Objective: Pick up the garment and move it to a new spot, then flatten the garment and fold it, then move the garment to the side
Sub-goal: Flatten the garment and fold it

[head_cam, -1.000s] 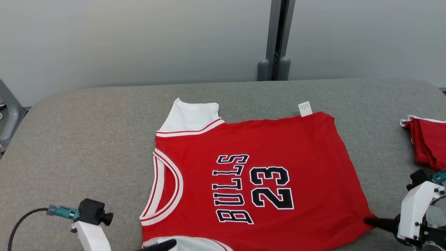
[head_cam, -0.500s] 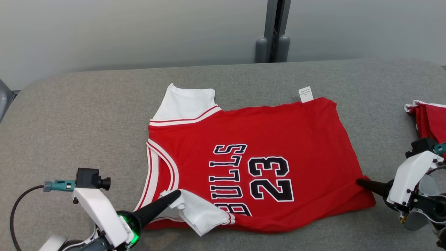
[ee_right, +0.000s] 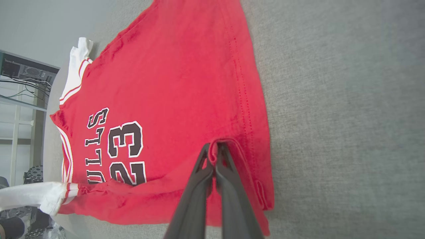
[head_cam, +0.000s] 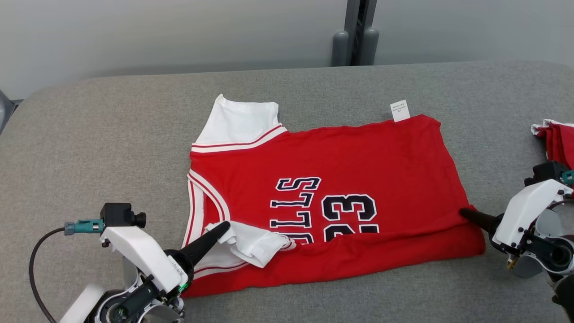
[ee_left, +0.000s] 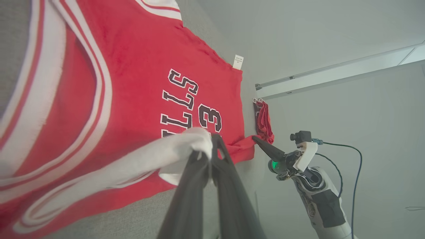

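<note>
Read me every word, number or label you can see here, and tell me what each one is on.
"ULLS": black letters outlined in white on the red jersey; the folded-over edge hides whatever comes before the U.
"23": same style, beside those letters on the jersey.
White tag at the jersey's far edge: printed, but too small to read.

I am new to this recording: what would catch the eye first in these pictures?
The red jersey with dark BULLS 23 lettering, spread in the middle of the grey table, stands out first. The left gripper pinches its white sleeve at the near left and the right gripper its near right corner. A red cloth pile lies at the right edge.
</note>
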